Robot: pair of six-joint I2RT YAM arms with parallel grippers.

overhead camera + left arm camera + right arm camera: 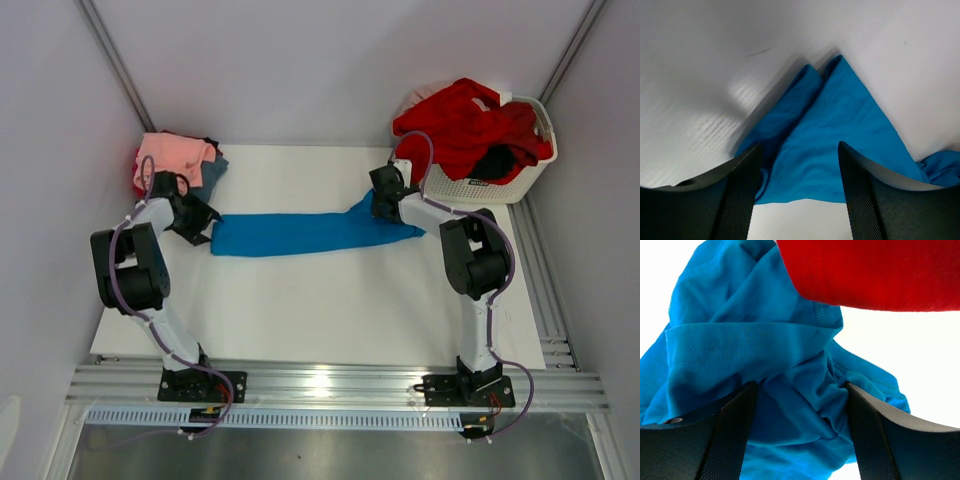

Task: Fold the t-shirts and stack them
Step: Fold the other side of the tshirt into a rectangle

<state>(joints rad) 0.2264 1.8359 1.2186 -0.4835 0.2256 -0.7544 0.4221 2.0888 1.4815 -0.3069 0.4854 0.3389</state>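
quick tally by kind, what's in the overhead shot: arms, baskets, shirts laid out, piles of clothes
robot arms: 2, left arm and right arm
white basket: 1
bright blue t-shirt laid out on the table: 1
stack of folded t-shirts: 1
heap of red and black cloth in the basket: 1
total: 6

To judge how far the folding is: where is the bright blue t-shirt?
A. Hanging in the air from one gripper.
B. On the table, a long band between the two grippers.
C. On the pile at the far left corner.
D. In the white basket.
B: the top view shows the bright blue t-shirt lying on the table, stretched from the left gripper to the right gripper.
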